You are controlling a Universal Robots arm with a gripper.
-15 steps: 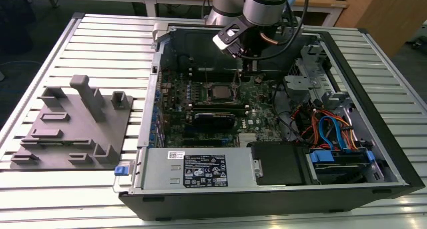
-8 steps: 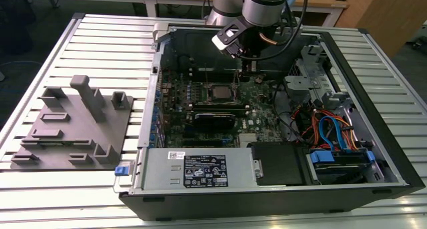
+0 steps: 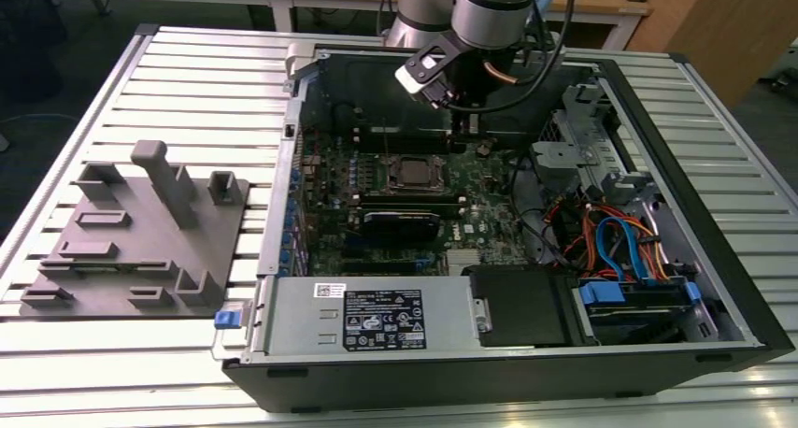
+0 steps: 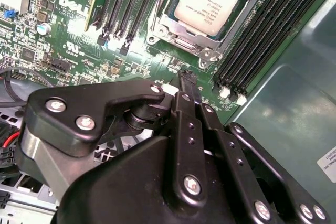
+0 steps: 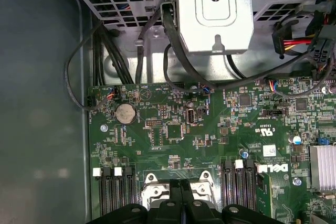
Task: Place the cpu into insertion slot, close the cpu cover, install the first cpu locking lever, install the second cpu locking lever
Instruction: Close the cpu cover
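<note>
The cpu (image 4: 209,1) shows its silver-grey top, lying flat in the insertion slot (image 3: 412,173) on the green motherboard (image 3: 480,208). The cpu cover (image 4: 176,24) lies down around the chip as a silver frame. A thin lever rod (image 4: 159,1) runs along one side of the socket. My gripper (image 4: 187,77) is shut with nothing between its fingers. It hovers just off a corner of the socket, apart from it. In the exterior view the gripper (image 3: 472,134) hangs to the right of and behind the socket. In the first wrist view the fingers (image 5: 176,195) hide part of the socket (image 5: 152,179).
Black memory slots (image 4: 262,35) flank the socket. A metal drive cage (image 5: 212,11) with black cables stands to the right of the gripper. The case walls (image 3: 711,232) ring the board. A power supply (image 3: 362,316) sits at the front. A grey fixture plate (image 3: 131,236) lies at the exterior view's left.
</note>
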